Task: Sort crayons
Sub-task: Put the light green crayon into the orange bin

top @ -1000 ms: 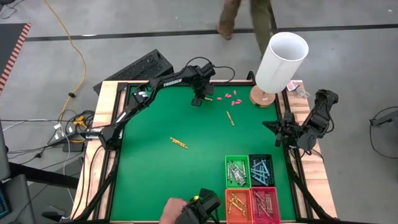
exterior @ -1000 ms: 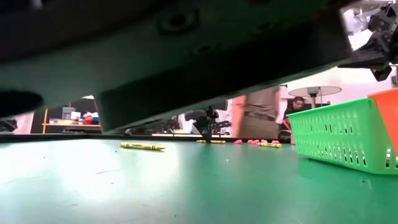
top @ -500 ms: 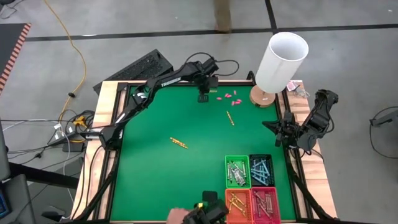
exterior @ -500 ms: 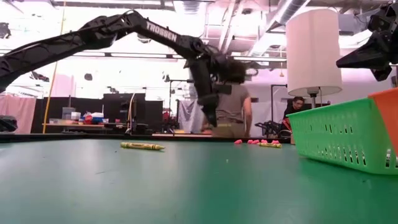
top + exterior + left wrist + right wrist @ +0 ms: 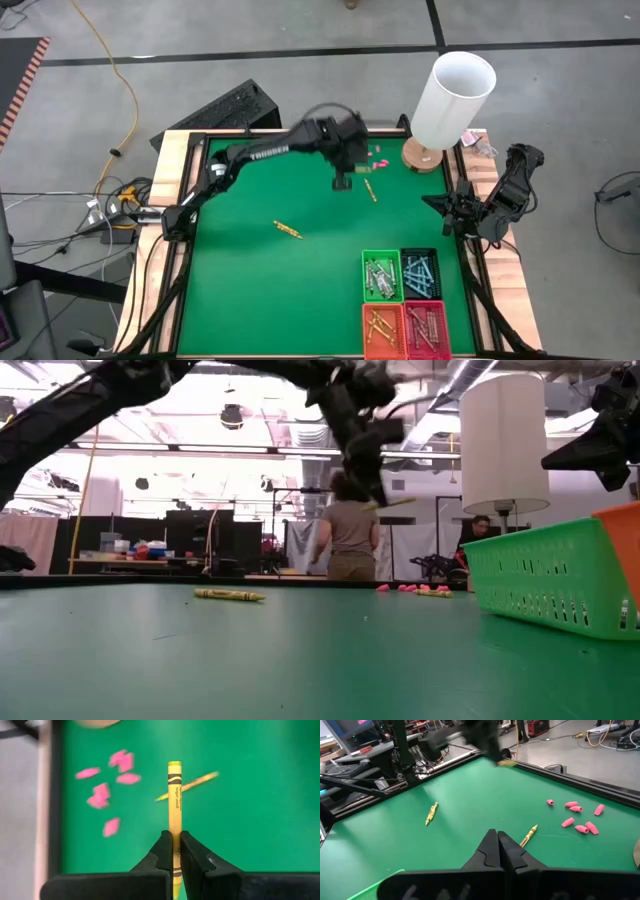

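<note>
My left gripper [image 5: 343, 182] hangs above the far middle of the green table [image 5: 250, 280], shut on a yellow crayon [image 5: 174, 795]. The low view shows the gripper [image 5: 372, 485] high over the surface. Three more yellow crayons lie flat on the table: one [image 5: 370, 190] just past the gripper, two side by side nearer the middle. Small pink pieces [image 5: 378, 160] lie by the far edge. My right gripper [image 5: 497, 842] waits shut and holding nothing at the table's right edge [image 5: 450, 207]. My left gripper pinches the yellow crayon near one end [image 5: 174, 829] between its two fingers. The crayon lies across the fingers and sticks out to the side of the tips. The fingers slant down from the far left. The crayon is lifted clear of the table.
Several small baskets stand at the near right: green [image 5: 381, 275], dark blue [image 5: 420, 272], orange [image 5: 384, 328] and red [image 5: 427, 328], each holding crayons. A white lamp [image 5: 455, 95] stands at the far right corner. A person [image 5: 352, 540] stands in the room beyond.
My left gripper has risen from the table by the far edge, near the pink pieces, and has swung toward the near right, carrying the yellow crayon up clear of the table. A person's hand at the near edge has drawn out of view.
</note>
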`<state>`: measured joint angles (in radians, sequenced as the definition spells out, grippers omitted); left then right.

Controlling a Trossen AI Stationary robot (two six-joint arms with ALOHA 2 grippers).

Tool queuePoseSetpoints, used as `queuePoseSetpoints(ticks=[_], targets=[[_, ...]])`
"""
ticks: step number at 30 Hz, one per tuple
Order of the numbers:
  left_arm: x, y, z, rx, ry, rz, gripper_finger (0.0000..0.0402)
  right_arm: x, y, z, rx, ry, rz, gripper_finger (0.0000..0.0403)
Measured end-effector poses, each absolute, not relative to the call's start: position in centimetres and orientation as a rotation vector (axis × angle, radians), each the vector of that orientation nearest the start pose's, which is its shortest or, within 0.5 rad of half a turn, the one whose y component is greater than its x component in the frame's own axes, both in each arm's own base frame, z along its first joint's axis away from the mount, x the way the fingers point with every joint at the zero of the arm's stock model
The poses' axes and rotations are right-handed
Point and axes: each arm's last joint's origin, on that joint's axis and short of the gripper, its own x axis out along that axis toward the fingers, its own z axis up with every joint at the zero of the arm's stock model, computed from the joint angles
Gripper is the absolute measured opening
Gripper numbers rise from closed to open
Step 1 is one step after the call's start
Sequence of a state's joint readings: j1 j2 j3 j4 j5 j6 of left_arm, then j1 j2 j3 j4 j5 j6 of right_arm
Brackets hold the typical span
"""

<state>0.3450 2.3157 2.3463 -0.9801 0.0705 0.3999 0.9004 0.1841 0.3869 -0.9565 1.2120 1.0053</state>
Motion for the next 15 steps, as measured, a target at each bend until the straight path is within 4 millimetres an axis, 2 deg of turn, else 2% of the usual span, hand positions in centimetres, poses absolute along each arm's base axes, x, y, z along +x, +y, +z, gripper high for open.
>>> queuePoseSetpoints(ticks=[3, 9, 15], targets=[[48.2, 12.3, 28.8, 0.178, 0.948, -0.012, 0.0, 4.9, 1.9, 20.7, 0.329, 0.183, -0.432, 0.0], [49.8, 1.8, 28.9, 0.279, 0.908, -0.224, 0.0, 4.9, 1.9, 20.6, 0.334, 0.185, -0.431, 0.0], [50.3, -8.9, 29.9, 0.384, 0.709, -0.392, 0.0, 4.9, 1.9, 20.6, 0.336, 0.185, -0.43, 0.0]])
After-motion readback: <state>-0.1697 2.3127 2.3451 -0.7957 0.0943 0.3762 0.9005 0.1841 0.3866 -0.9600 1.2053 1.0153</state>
